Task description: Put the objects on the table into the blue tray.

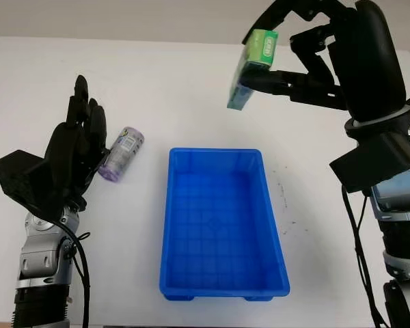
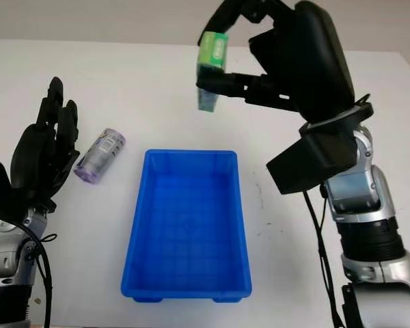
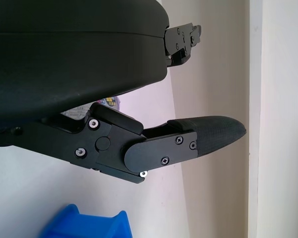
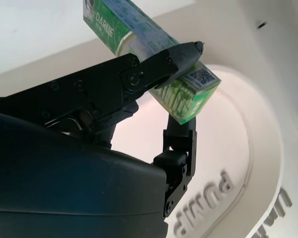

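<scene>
Behind left hand (image 1: 75, 147): roll (image 1: 121, 155) half-hidden.

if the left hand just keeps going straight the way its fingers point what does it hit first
Probably nothing. The open left hand points toward the table's far edge, and that stretch of white table looks free. The purple bottle lies just beside the fingers, toward the blue tray, so it seems off that line, though depth is uncertain.

1. A white desk (image 1: 191, 96) spans nearly the whole head view, from 9 o'clock across to 3 o'clock.
2. A pale wall (image 1: 123, 17) runs as a strip along the desk's far edge, at 12 o'clock.
3. Small dark specks (image 1: 283, 195) mark the desk surface a little toward 3 o'clock from the centre.
</scene>
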`<state>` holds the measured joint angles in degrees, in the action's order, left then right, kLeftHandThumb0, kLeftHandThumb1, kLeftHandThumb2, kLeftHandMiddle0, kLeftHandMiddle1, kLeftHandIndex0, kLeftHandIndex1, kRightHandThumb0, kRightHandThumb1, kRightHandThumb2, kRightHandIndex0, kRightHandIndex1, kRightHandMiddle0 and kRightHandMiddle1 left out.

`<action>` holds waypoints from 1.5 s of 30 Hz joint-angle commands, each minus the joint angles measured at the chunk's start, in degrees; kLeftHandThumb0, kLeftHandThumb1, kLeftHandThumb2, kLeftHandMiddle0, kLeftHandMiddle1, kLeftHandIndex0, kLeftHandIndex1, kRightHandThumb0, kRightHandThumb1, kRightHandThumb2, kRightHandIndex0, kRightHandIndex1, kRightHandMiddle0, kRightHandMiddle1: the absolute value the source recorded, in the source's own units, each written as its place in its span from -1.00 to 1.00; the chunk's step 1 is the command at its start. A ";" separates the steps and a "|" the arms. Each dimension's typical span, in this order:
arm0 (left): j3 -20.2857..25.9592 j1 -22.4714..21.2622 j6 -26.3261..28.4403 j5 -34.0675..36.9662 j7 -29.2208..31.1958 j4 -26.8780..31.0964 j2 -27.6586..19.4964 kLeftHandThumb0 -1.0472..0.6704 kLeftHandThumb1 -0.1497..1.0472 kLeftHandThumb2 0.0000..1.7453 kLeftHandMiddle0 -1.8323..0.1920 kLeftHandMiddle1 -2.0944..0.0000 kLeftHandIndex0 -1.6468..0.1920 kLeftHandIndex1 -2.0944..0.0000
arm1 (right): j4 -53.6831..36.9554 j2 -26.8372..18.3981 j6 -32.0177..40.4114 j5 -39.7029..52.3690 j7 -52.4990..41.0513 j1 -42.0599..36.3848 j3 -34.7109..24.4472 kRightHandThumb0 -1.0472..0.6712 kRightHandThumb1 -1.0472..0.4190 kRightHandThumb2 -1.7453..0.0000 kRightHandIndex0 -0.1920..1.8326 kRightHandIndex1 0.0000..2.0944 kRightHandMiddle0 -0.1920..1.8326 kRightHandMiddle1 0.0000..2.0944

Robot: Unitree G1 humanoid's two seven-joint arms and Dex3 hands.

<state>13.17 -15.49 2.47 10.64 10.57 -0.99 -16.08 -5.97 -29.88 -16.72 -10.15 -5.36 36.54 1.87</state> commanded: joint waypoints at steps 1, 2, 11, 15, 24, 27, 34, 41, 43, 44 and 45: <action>-0.32 -0.72 -0.81 -0.44 -0.26 -0.27 0.23 -0.72 1.00 -0.27 1.00 1.00 1.00 1.00 | -2.28 0.96 0.74 1.67 -1.91 -0.66 -0.48 -0.23 -0.98 0.91 0.70 1.00 0.54 1.00; -0.31 -0.65 -0.82 -0.40 -0.35 -0.19 0.30 -0.72 1.00 -0.26 1.00 0.99 1.00 1.00 | -2.49 1.37 0.39 2.39 -2.88 -0.91 -0.33 -0.23 -0.98 0.91 0.70 1.00 0.54 1.00; -0.10 0.00 -0.41 -0.06 -0.57 0.47 0.49 -0.70 1.00 -0.26 1.00 0.99 1.00 1.00 | -4.07 -0.76 4.27 7.74 -15.25 -1.37 -0.68 -0.30 -0.97 0.91 0.41 1.00 0.17 1.00; -0.10 -0.02 -0.25 -0.12 -0.60 0.33 0.44 -0.70 1.00 -0.26 1.00 0.98 1.00 1.00 | -2.67 -3.45 5.33 11.02 -23.34 -0.68 -0.79 -0.45 -0.94 0.93 -0.38 0.86 -0.48 0.77; -0.21 -0.01 0.21 -0.34 -0.81 0.51 0.48 -0.71 1.00 -0.26 1.00 0.97 1.00 0.99 | -1.11 -3.30 4.41 14.03 -29.00 -0.35 -1.61 -0.70 -1.00 0.91 -1.00 -0.86 -1.00 -0.60; -0.21 0.05 0.15 -0.17 -0.78 0.56 0.59 -0.71 1.00 -0.27 1.00 0.98 1.00 0.99 | -1.19 -1.58 5.01 15.40 -27.82 -0.71 -2.27 -0.68 -1.00 0.93 -1.00 -0.93 -1.00 -0.66; -0.14 0.07 -0.04 0.55 -0.03 0.20 0.69 -0.71 1.00 -0.27 1.00 1.00 1.00 1.00 | -0.16 3.92 1.58 13.25 -18.83 -1.44 -4.60 -0.70 -1.00 0.66 -0.94 -0.92 -1.00 -0.70; 0.03 0.11 -0.02 0.85 0.14 -0.04 0.87 -0.72 1.00 -0.29 1.00 1.00 1.00 1.00 | 6.75 4.98 0.94 9.32 -11.97 0.44 -6.44 -0.75 -1.00 0.18 -0.98 -0.98 -0.99 -0.93; 0.08 0.23 -0.18 0.67 -0.07 -0.06 0.94 -0.72 1.00 -0.29 1.00 1.00 1.00 1.00 | 10.52 5.33 2.63 10.85 -11.32 0.89 -7.67 -0.72 -1.00 0.12 -0.99 -0.99 -1.00 -0.97; 0.11 0.34 -0.06 0.60 -0.28 0.08 1.01 -0.72 1.00 -0.29 1.00 1.00 1.00 1.00 | 12.37 5.73 3.51 12.01 -11.12 1.07 -8.31 -0.72 -1.00 0.11 -1.00 -1.00 -1.00 -0.98; 0.13 0.45 0.00 0.57 -0.36 0.17 0.99 -0.72 1.00 -0.30 1.00 0.99 1.00 1.00 | 14.11 6.01 4.28 12.61 -10.64 1.16 -8.84 -0.72 -1.00 0.12 -1.00 -1.00 -1.00 -0.99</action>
<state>13.13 -15.38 2.82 11.17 10.27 -0.98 -15.25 6.46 -24.43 -13.19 1.64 -16.53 37.05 -5.79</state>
